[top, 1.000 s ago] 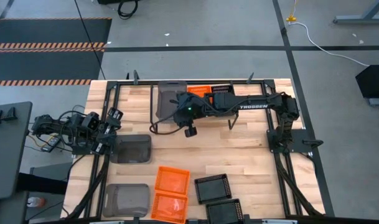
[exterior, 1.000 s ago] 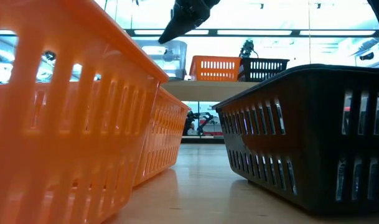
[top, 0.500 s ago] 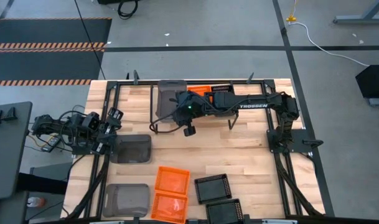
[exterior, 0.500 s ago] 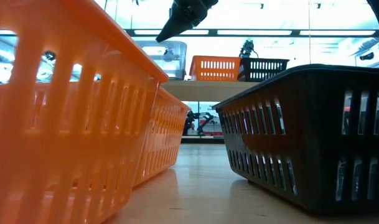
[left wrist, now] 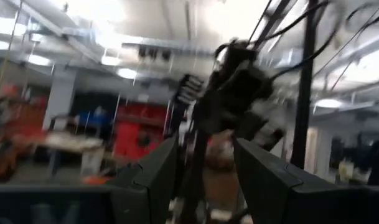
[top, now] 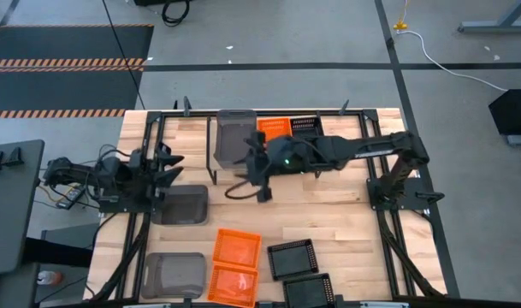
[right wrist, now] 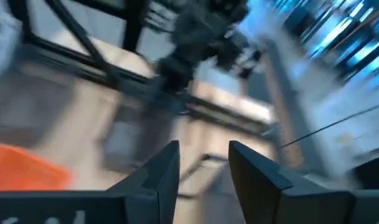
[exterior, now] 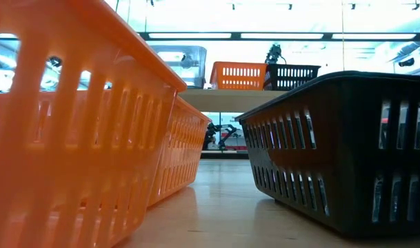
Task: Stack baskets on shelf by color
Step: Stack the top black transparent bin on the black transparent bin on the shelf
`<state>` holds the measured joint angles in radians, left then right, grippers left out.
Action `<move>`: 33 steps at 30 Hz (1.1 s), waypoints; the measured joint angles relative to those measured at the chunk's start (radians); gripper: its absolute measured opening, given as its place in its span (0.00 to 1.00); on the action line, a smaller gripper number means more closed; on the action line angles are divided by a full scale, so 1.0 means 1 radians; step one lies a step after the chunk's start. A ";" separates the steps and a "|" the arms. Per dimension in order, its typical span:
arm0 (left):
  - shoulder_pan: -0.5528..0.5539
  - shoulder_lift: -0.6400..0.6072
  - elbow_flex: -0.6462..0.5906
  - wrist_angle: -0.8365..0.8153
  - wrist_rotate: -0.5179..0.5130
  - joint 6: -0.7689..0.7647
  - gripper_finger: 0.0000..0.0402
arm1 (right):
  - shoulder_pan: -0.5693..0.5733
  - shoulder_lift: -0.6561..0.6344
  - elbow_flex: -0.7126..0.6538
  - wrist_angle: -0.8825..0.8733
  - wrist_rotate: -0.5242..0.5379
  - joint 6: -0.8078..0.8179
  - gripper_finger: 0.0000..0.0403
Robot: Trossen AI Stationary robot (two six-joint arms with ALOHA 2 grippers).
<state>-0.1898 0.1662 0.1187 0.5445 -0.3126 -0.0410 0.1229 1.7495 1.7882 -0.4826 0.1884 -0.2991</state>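
Grey concrete floor surrounds the pale wooden bench (top: 328, 214) in the high view, where the shelf (top: 269, 137) at the far edge carries one grey basket (top: 235, 128), one orange basket (top: 274, 127) and one black basket (top: 304, 126) side by side. The right pincer (top: 253, 161) hangs just beside the grey one, apparently empty; the left pincer (top: 168, 162) moves with its prongs spread near a second grey basket (top: 180, 204) on the bench. A third grey basket (top: 173, 272), two orange baskets (top: 236, 248) and two black baskets (top: 293, 257) lie at the near edge. From the low view, the shelf's three baskets sit level on the board, no arm showing. Each wrist view shows its own fingers (left wrist: 153, 177) (right wrist: 161, 171) parted around nothing. First row looks done; the next move probably calls for fetching a same-coloured basket and nesting it squarely.
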 joint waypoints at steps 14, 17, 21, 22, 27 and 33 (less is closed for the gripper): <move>-0.079 0.416 0.326 -0.329 -0.053 -0.125 0.43 | 0.185 0.049 -0.133 -0.303 -0.054 0.336 0.36; -0.114 0.530 0.402 -0.336 -0.102 -0.121 0.43 | 0.206 0.049 -0.237 -0.221 0.001 0.333 0.35; -0.178 0.645 0.502 -0.399 -0.225 -0.120 0.43 | 0.200 0.050 -0.393 0.039 0.049 0.289 0.34; -0.197 0.664 0.526 -0.427 -0.255 -0.122 0.43 | 0.192 0.050 -0.425 0.109 0.049 0.266 0.34; -0.316 0.723 0.562 -0.502 -0.364 -0.178 0.43 | 0.141 0.051 -0.504 0.406 0.022 0.096 0.34; -0.366 0.721 0.562 -0.491 -0.730 -0.131 0.43 | 0.065 0.050 -0.506 0.508 -0.078 -0.120 0.34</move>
<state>-0.5560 0.8876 0.6804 0.0539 -1.0430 -0.1718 0.1877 1.7992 1.2823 0.0255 0.1101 -0.4187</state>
